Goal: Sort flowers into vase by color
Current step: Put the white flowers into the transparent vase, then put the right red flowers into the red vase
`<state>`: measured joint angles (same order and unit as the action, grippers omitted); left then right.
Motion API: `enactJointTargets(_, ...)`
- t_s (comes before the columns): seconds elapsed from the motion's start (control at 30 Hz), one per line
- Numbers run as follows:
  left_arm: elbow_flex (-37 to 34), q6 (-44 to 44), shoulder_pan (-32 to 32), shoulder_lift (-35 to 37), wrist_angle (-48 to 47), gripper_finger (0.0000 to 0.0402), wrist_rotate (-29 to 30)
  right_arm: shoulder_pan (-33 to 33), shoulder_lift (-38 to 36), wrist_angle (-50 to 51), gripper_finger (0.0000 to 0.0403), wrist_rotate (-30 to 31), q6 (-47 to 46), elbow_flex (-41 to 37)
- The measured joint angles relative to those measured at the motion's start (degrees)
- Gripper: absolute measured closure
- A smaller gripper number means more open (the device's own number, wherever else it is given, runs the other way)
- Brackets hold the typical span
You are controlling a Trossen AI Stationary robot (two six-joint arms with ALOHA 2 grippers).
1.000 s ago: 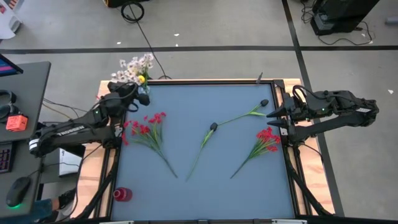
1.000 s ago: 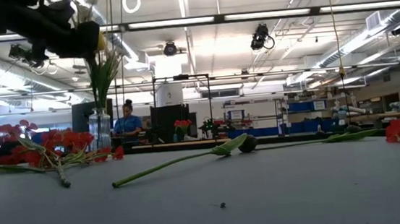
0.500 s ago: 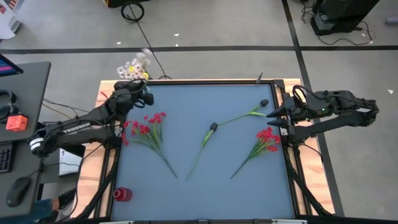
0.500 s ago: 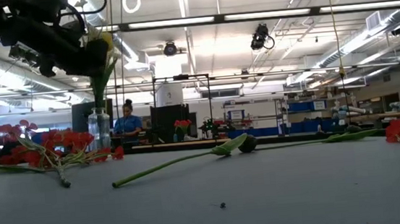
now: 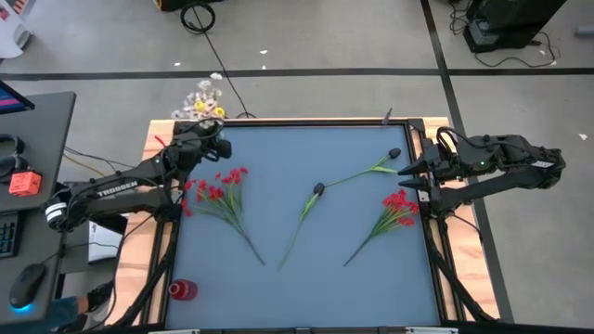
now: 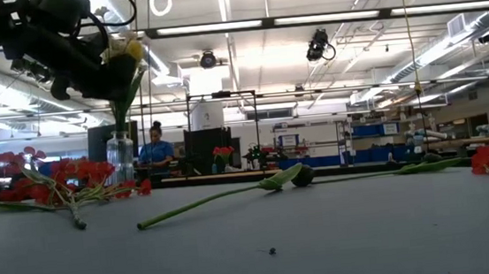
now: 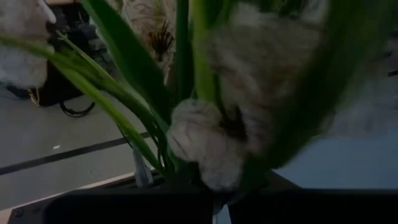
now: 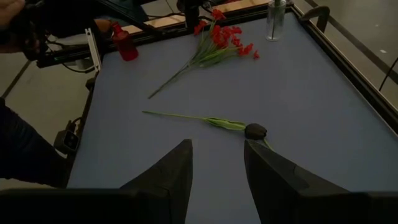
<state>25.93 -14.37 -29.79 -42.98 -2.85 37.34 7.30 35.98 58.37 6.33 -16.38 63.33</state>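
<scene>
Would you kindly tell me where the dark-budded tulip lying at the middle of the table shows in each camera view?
High view: dark-budded tulip at table centre, stem running toward the front edge.
Low view: centre-left, stem slanting up to the bud.
Left wrist view: not in it.
Right wrist view: just beyond the fingers.
Shared landmark: the red sprig on the table's left side.

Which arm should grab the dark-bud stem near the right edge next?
Probably right. The right tool hangs open beside that dark-bud stem, nothing held. The left tool is across the table at the glass vase, in among the white and yellow flowers.
</scene>
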Motion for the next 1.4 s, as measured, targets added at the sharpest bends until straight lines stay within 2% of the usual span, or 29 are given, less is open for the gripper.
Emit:
enactJointTargets(0.2,-0.1,0.0,0.0,0.5,-0.5,0.0337,-1.3,0.0,0.0,0.0,0.025,0.0,0.0,0.0)
enactJointTargets(0.4,0.0,0.0,0.0,3.3,-2.7,0.0268,-3.2,0.0,0.0,0.0,0.025,0.0,0.0,0.0)
enactJointTargets(0.57,6.3,0.0,0.0,4.2,-17.1,0.0221,-7.9,0.0,0.0,0.0,0.025,0.0,0.0,0.0)
enactJointTargets(0.73,13.1,0.1,0.0,3.6,-28.8,0.0193,-8.2,0.0,0.0,0.0,0.025,0.0,0.0,0.0)
enactJointTargets(0.93,16.3,2.0,-0.5,3.6,-32.7,0.0151,-6.2,0.0,0.0,0.0,0.025,0.0,0.0,0.0)
enactJointTargets(1.17,18.8,2.1,-0.9,3.6,-35.3,0.0095,-10.4,0.0,0.0,0.0,0.025,0.0,0.0,0.0)
enactJointTargets(1.4,24.9,0.9,-0.9,3.1,-47.6,0.0076,-14.8,0.0,0.0,0.0,0.025,0.0,0.0,0.0)
